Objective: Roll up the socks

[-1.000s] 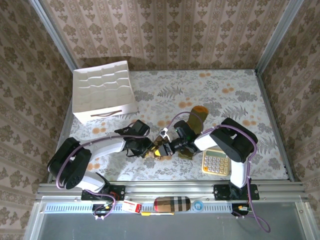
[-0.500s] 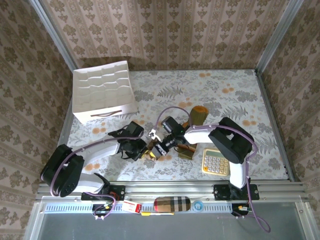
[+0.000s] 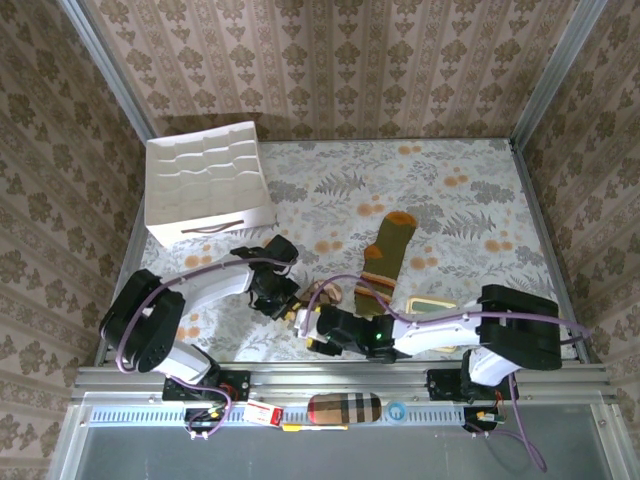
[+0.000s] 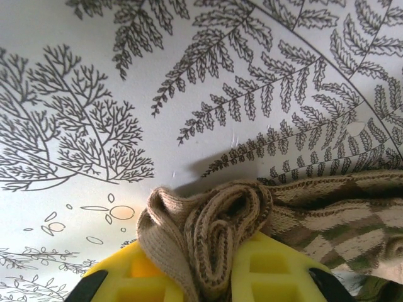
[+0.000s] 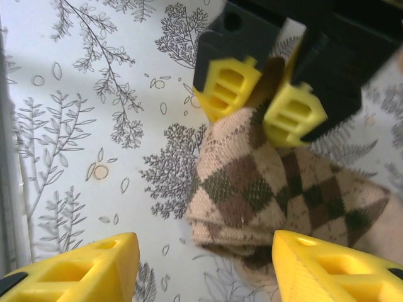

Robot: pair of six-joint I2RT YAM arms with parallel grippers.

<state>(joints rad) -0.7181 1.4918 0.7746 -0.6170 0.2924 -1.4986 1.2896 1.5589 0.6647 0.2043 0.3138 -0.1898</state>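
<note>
The left fingers (image 5: pixel 230 87) are clamped on a bunched edge of the argyle sock (image 5: pixel 272 184), which rests on the worktop (image 5: pixel 94 94) near its front edge, between the two arms. The right fingers (image 5: pixel 75 259) stand wide apart with nothing between them, poised just beside the sock's folded free end. The green sock (image 3: pixel 386 250) lies flat further back, apart from the argyle one and untouched. The main risk is the left pinch: from the left wrist, only a small wad of fabric sits between the yellow pads, so a tug from the other side would likely pull it free and let the loose folds spring open. The right fingers may also close on only the top layer of the fold, which would peel the sock apart instead of rolling it. The two sets of fingers work very near each other, so a small misjudged approach could knock them together. The right arm lies low over a calculator (image 3: pixel 432 303) and could drag it along. With the socks apart, a roll made now would probably take in only one of them
</note>
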